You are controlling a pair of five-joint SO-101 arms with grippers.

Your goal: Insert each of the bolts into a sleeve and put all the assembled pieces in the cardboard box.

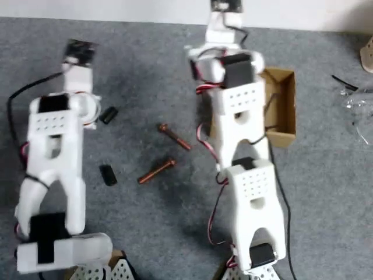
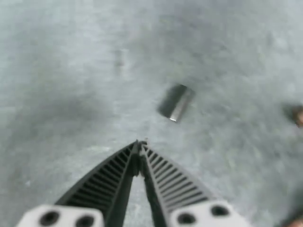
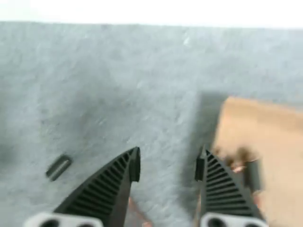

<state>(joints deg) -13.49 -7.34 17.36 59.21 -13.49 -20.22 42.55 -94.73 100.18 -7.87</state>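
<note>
Left gripper (image 2: pixel 140 147), fingers together; a sleeve (image 2: pixel 176 102) lies slantwise past its tips, apart. Right gripper (image 3: pixel 168 165) fingers spread.

The grey felt-covered table (image 1: pixel 145 52) is carrying everything here. Two copper bolts are lying near its middle, the far bolt (image 1: pixel 173 136) and the near bolt (image 1: pixel 156 171), angled toward each other but not touching. Two black sleeves are sitting to their left in the high view: the far sleeve (image 1: pixel 108 115) and the near sleeve (image 1: pixel 107 175). The cardboard box (image 1: pixel 290 108) is resting off to the right, and clear plastic scraps (image 1: pixel 355 99) with black wire are lying by the right edge.
</note>
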